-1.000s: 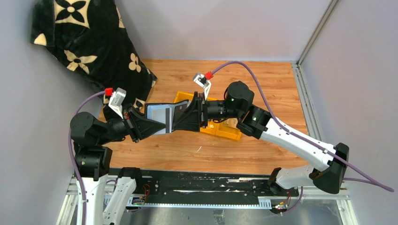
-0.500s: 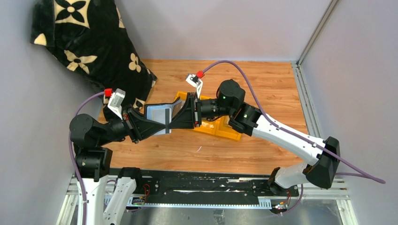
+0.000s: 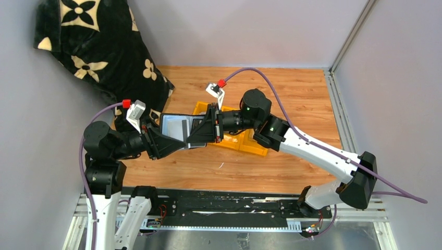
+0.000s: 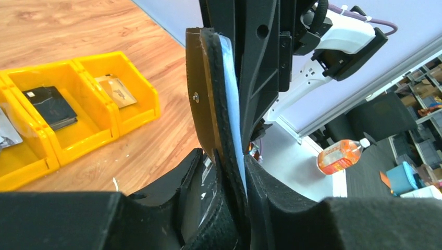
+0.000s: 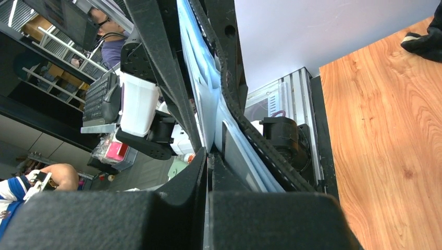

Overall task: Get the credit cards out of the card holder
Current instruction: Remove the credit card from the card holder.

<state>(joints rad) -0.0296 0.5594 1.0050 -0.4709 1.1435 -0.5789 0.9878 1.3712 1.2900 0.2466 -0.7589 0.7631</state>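
Card holder (image 3: 174, 125): right end effector (image 5: 208, 162) pinching it, left end effector (image 4: 224, 167) spread
Tray (image 4: 83, 138): black card (image 4: 49, 104), tan card (image 4: 117, 91), grey card (image 4: 5, 133) cropped.

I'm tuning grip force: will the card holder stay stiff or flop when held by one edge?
Probably bendy rather than rigid: the card holder shows a bowed pale lining in the right wrist view. Probably light: the right gripper pinches only its edge, off the table. Its textured, leather-like rim may resist slipping.
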